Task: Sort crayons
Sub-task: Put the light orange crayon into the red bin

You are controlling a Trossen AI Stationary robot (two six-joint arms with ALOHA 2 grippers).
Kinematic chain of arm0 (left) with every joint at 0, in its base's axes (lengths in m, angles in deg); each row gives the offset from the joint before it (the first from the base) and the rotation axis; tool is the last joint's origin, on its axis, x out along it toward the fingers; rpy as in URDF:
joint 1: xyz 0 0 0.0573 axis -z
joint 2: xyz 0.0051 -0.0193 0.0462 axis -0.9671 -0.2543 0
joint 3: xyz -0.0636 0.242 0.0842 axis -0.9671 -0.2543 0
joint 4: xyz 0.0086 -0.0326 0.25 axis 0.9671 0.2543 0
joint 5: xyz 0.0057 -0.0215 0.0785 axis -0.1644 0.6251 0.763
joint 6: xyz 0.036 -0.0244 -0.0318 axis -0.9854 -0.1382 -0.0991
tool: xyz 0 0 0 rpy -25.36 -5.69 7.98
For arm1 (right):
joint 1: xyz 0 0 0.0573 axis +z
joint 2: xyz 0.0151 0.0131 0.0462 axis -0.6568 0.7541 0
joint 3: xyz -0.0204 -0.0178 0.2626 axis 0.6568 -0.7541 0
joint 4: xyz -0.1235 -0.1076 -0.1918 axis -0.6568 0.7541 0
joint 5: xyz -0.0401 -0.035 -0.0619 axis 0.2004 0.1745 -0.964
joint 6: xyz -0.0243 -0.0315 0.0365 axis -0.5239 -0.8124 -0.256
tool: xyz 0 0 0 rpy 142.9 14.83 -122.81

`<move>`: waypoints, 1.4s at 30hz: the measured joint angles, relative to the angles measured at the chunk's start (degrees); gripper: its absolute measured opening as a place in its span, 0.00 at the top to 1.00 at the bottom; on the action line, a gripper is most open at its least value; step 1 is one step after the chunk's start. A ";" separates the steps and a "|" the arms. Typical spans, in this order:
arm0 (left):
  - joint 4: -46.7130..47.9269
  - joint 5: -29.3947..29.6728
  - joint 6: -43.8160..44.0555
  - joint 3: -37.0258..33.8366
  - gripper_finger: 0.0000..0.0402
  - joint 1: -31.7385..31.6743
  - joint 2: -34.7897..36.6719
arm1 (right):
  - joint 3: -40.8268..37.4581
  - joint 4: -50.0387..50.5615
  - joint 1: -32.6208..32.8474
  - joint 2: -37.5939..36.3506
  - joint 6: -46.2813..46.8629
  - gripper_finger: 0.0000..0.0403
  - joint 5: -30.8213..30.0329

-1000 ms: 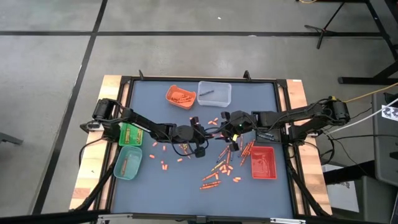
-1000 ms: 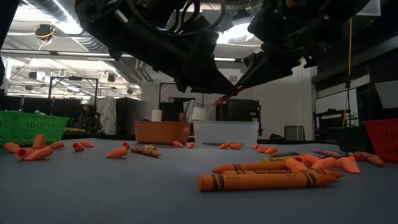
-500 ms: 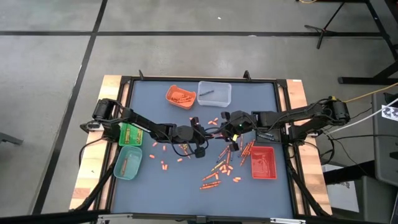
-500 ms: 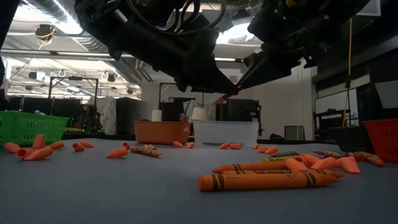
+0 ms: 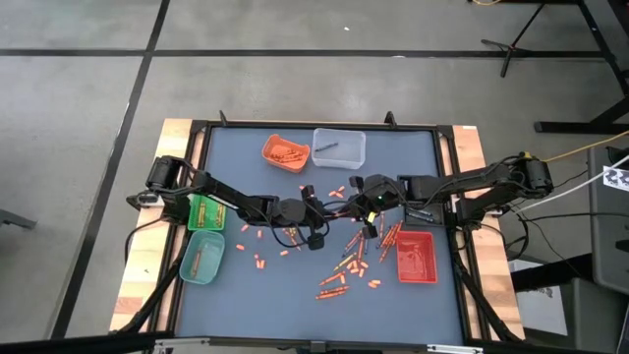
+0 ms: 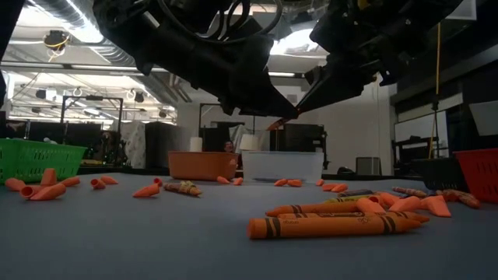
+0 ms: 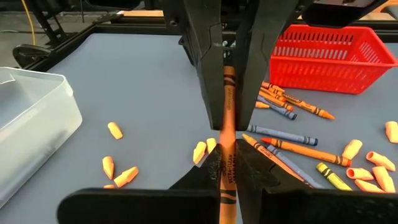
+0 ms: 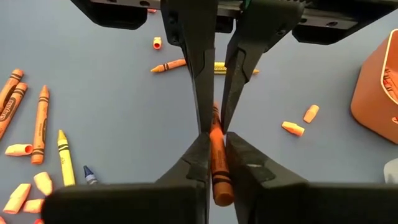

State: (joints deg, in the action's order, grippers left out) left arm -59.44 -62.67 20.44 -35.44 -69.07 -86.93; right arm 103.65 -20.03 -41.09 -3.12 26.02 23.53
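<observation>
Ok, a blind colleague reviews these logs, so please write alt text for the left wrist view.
Both grippers pinch one orange crayon above the blue-grey table: the left gripper from the near end, the right gripper from the far end. Loose crayons lie beyond, near a red basket, with a clear tub at the side.

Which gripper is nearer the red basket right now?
Right. The right gripper sits up-left of the red basket; the left gripper meets it mid-table, slightly farther away.
</observation>
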 joint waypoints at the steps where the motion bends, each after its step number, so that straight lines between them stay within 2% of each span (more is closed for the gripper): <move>1: 0.00 -0.17 0.02 0.04 0.97 -0.02 0.00 | 0.00 0.12 0.00 0.00 0.00 0.90 0.00; 7: -0.01 -0.16 1.89 0.04 0.89 -0.02 0.00 | 0.00 0.68 0.00 0.00 0.00 0.97 0.00; 12: -0.02 -0.16 3.04 0.04 0.81 -0.02 0.02 | 1.92 5.67 0.02 -0.13 0.02 0.96 0.02; 16: -0.02 -1.51 3.04 0.04 0.78 0.24 0.02 | 6.40 16.05 0.02 -0.15 1.16 0.92 0.04; 21: 0.21 -4.22 3.04 0.04 0.79 0.35 0.02 | 13.57 34.66 0.02 -0.15 1.86 0.95 0.26; 25: 0.22 -4.44 3.04 0.04 0.78 0.33 0.02 | 18.91 49.95 0.02 -0.26 4.38 0.96 3.97; 28: 0.24 -4.44 3.04 0.04 0.78 0.30 0.02 | 21.69 59.06 0.05 -0.26 7.38 0.93 8.25; 34: 0.80 -4.44 3.04 0.04 0.78 0.30 0.02 | 22.48 68.78 0.09 -0.28 14.16 0.92 15.88; 42: 1.38 -4.30 3.02 0.04 0.78 0.30 0.02 | 22.47 81.15 0.90 -0.26 22.98 0.94 15.11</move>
State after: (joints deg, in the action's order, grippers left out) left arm -58.07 -66.98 23.46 -35.40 -68.77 -86.91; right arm 126.12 61.13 -40.19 -3.39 49.00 38.64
